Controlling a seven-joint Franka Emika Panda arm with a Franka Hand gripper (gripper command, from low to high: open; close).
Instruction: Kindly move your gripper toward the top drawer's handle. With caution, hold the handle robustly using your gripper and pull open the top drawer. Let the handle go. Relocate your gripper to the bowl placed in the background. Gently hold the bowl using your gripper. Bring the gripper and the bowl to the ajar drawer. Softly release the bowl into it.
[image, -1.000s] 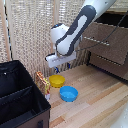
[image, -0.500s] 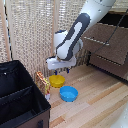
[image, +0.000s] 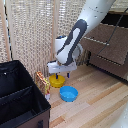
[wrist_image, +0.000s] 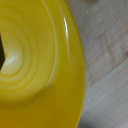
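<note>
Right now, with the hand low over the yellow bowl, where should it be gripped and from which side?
Probably at the rim, from above. The yellow bowl sits upright on the wood floor, shallow and open-topped, so one finger inside the thin wall and one outside should pinch it. The far-from-blue side keeps clear of the blue bowl.

Blue bowl and black box beside yellow bowl
</note>
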